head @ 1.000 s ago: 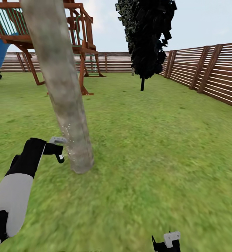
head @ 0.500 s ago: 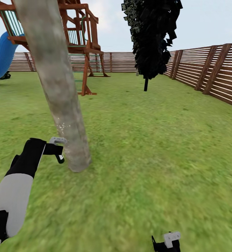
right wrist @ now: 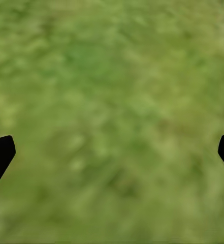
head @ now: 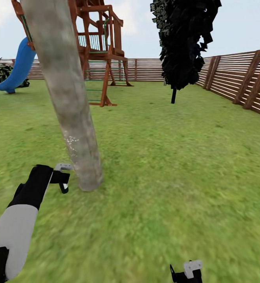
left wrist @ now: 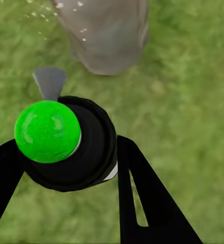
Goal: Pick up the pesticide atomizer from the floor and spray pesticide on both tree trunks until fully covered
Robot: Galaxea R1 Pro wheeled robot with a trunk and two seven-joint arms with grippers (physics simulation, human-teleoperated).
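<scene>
- Since a second ago my head camera has swung: playset and dark tree sit further right in the head view, and more of the blue slide shows. That is my own view moving, not the things. My left arm has lowered a little beside the trunk.
- My left gripper (head: pixel 62 177) is clamped on the pesticide atomizer (left wrist: pixel 71 142), one black finger (left wrist: pixel 142 198) on each side of its dark round body. The cap reads bright green in the wrist view; the grey nozzle (left wrist: pixel 50 81) points ahead at the tree trunk (head: pixel 67 94), which stands just beyond the tool.
- White flecks (head: pixel 72 139) dot the trunk low down, above nozzle level; most of the bark looks bare, so I judge coverage far from done.
- My right gripper (right wrist: pixel 112 152) hangs spread wide, nothing between the tips, lawn (right wrist: pixel 112 101) beneath.
- Handling, my guess: small, light, rigid bottle with smooth round sides that could twist in the grip; hold at mid-body, clear of cap and nozzle.
- Count: one atomizer, one pale trunk, one dark narrow tree (head: pixel 185 39), one playset (head: pixel 102 47), one slide (head: pixel 18 67).
</scene>
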